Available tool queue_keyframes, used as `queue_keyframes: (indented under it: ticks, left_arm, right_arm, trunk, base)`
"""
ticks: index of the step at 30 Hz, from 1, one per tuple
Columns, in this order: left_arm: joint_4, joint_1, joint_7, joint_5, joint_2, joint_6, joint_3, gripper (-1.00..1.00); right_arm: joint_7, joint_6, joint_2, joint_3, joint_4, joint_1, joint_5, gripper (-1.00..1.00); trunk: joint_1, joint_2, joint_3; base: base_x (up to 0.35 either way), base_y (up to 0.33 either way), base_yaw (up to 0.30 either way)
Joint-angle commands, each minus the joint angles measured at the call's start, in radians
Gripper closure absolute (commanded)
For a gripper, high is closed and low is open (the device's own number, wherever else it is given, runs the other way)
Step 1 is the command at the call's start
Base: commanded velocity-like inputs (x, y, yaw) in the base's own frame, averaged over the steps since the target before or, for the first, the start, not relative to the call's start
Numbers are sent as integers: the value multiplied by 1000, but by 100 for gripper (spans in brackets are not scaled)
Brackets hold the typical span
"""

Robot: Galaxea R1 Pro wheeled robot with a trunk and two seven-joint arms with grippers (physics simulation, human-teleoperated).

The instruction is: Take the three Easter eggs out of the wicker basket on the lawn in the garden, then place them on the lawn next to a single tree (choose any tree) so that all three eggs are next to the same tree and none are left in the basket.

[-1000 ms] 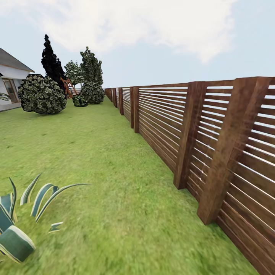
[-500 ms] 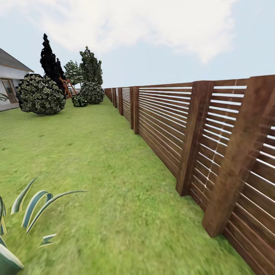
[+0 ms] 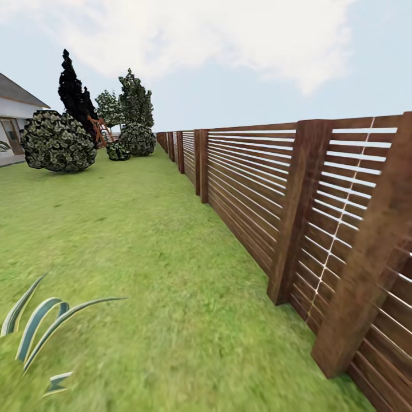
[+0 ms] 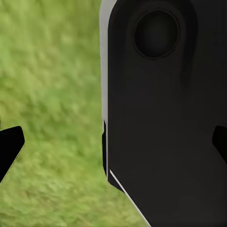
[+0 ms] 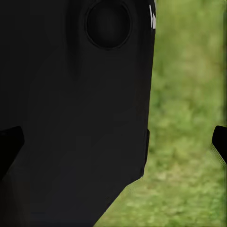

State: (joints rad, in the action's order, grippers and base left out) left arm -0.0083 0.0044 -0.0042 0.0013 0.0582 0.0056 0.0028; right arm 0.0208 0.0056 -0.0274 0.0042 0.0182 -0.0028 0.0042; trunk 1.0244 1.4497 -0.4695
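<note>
The eggs and the wicker basket are out of view. The lawn stretches ahead, bright green, along the garden's brown slat fence. Far off at the back left stand trees with dark leaves flecked whitish-green; their trunks are hidden by bushes. In the left wrist view my left gripper is open, one dark fingertip at each side edge, with a black part of the robot's body and grass behind. My right gripper is open likewise, with nothing between its fingertips.
The fence posts stand out close on the right. A striped spiky plant sits at the lower left. Round bushes, a dark pointed tree and a white house lie far to the left.
The whole head view has shifted: the camera has moved forward along the fence. The near posts and the striped plant now sit lower and further out. Both grippers' earlier state is not shown.
</note>
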Motion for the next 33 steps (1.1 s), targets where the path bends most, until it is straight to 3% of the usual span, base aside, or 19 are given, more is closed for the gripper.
queue_keyframes:
  ticks: [1,33]
  left_arm:
    - [-1,0,0,0,0,1,0,-100]
    - [-1,0,-2,-1,0,1,0,-100]
  right_arm:
    - [2,1,0,0,0,0,0,-100]
    - [-1,-1,0,0,0,0,0,-100]
  trunk:
    - [1,0,-1]
    - [1,0,-1]
  base:
    - [325,0,0]
    - [326,0,0]
